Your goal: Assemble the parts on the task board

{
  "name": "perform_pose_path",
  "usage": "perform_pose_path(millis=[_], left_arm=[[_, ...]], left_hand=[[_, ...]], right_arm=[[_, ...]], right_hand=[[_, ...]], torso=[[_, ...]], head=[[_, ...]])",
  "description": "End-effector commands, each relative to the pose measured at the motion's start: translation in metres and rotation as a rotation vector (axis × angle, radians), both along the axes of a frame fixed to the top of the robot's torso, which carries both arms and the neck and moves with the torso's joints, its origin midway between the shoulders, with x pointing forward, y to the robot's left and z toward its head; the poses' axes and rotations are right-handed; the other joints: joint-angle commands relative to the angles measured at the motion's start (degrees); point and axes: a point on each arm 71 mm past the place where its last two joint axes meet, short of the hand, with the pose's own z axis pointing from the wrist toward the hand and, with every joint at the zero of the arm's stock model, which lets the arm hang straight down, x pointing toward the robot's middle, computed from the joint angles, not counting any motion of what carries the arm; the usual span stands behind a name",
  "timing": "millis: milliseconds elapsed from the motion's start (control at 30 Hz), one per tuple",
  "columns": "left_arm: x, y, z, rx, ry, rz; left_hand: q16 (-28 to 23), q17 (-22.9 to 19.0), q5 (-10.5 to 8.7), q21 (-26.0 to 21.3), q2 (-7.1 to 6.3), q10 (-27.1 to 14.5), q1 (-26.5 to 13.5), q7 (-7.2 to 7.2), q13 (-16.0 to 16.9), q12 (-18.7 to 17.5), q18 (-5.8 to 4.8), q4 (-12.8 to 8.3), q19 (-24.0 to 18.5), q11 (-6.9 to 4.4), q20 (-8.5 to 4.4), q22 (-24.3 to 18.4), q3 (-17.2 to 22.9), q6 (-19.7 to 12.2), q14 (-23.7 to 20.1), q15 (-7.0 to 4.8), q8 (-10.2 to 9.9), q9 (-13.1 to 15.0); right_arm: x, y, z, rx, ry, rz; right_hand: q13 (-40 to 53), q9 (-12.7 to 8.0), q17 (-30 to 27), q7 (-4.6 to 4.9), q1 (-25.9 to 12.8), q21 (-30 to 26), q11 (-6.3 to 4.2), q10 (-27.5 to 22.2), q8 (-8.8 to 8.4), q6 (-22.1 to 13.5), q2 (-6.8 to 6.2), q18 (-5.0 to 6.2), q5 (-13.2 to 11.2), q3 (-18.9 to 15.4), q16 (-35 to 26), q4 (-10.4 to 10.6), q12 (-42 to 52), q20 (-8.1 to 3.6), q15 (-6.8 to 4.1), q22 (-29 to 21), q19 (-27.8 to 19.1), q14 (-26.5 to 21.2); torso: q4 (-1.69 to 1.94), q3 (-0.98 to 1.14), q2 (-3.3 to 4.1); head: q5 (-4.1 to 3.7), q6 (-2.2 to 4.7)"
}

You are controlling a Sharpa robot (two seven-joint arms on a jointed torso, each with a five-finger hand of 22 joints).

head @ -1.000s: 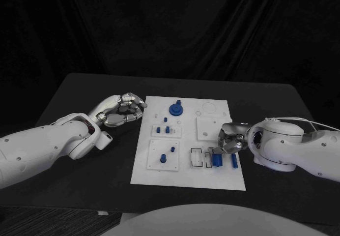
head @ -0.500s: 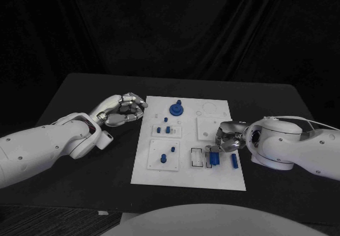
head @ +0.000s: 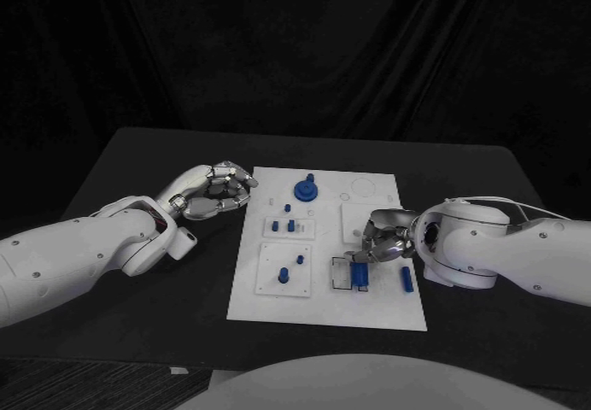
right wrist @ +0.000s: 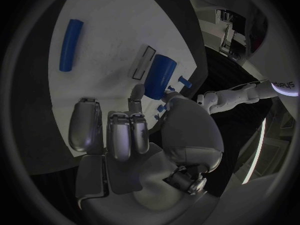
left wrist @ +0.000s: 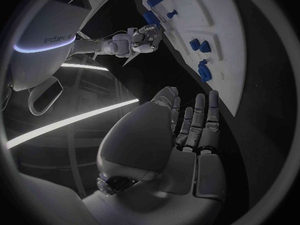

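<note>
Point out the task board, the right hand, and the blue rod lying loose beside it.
task board [head: 370, 314], head view, bare near edge.
right hand [head: 382, 239], head view, middle of the hand.
blue rod [right wrist: 70, 45], right wrist view, mid-length of the rod.

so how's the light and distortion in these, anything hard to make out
Head view: dim, black table melts into the dark backdrop, but the white task board and its blue parts stand out. Left wrist view: fisheye bends the board's edge; bright light streaks lie behind the left hand. Right wrist view: the right hand is shadowed, the blue cylinder clear.
</note>
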Motion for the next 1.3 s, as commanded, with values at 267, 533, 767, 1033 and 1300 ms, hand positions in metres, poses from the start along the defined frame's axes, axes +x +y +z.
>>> perform_pose_path(millis=[267,533,767,1033,1300], left_arm=[[0.000,-0.004,0.000,-0.012,0.007,-0.014],[-0.001,-0.004,0.000,-0.013,0.008,-0.016],[-0.001,-0.004,0.000,-0.013,0.009,-0.017],[-0.001,-0.005,0.000,-0.013,0.011,-0.018],[-0.001,-0.006,-0.001,-0.014,0.012,-0.021]], left_hand=[[-0.2,-0.1,0.32,0.2,0.61,0.0,0.0,0.14,-0.1,-0.3,-0.83,0.0,-0.1,0.31,-0.45,0.9,0.2,-0.2,0.5,-0.09,-0.3,0.0],[-0.2,-0.1,0.32,0.2,0.61,0.0,0.0,0.14,-0.1,-0.3,-0.83,0.0,-0.1,0.31,-0.45,0.9,0.2,-0.2,0.5,-0.09,-0.3,0.0],[-0.2,-0.1,0.31,0.3,0.59,0.0,0.0,0.16,-0.1,-0.3,-0.86,0.0,-0.1,0.36,-0.47,1.0,0.3,-0.3,0.5,-0.09,-0.4,-0.1],[-0.2,-0.1,0.31,0.3,0.59,0.0,0.0,0.16,-0.1,-0.3,-0.86,0.0,-0.1,0.36,-0.47,1.0,0.3,-0.3,0.5,-0.09,-0.4,-0.1],[-0.2,-0.1,0.31,0.3,0.59,0.0,0.0,0.16,-0.1,-0.3,-0.86,0.0,-0.1,0.36,-0.47,1.0,0.3,-0.3,0.5,-0.09,-0.4,-0.1]], right_arm=[[0.003,0.014,-0.004,0.016,0.045,0.030],[0.008,0.021,-0.006,0.009,0.050,0.043],[0.010,0.023,-0.009,-0.009,0.062,0.044],[0.011,0.023,-0.010,-0.022,0.066,0.036],[0.010,0.023,-0.011,-0.042,0.082,0.042]], right_hand=[[15.1,-0.1,14.6,-0.35,0.3,-0.3,-0.42,6.2,-0.70,-0.5,0.99,0.27,-0.5,2.9,-0.2,-2.3,0.1,-0.40,-0.46,10.0,-0.1,5.8],[15.1,-0.4,14.5,-0.03,0.2,-0.6,-0.13,6.2,-2.17,-0.4,1.23,0.32,-3.6,2.7,-0.2,-2.4,0.1,-0.22,-0.24,9.9,-0.1,5.8],[15.1,-1.1,14.4,0.47,-1.1,-1.1,0.28,6.2,-4.48,0.2,1.47,0.41,-12.2,0.9,-0.3,-2.2,0.1,0.13,0.11,9.7,-0.3,5.8],[15.1,-1.4,14.3,0.66,-2.0,-1.5,0.46,6.2,-5.74,0.5,2.21,0.48,-15.6,-0.3,-0.4,-2.1,0.1,0.26,0.26,9.7,-0.3,5.8],[15.1,-2.2,14.5,0.86,-3.9,-1.0,0.62,6.2,-7.31,0.8,2.78,0.38,-19.0,-2.0,-0.3,-2.0,0.1,0.40,0.39,9.8,-0.1,5.8]], torso=[[-0.05,-0.02,0.01],[-0.03,-0.01,0.03],[-0.12,0.00,0.05],[-0.01,0.04,0.12],[-0.06,-0.02,0.06]], head=[[0.16,-0.01],[0.18,-0.01],[0.40,-0.01],[0.34,-0.01],[0.45,-0.01]])
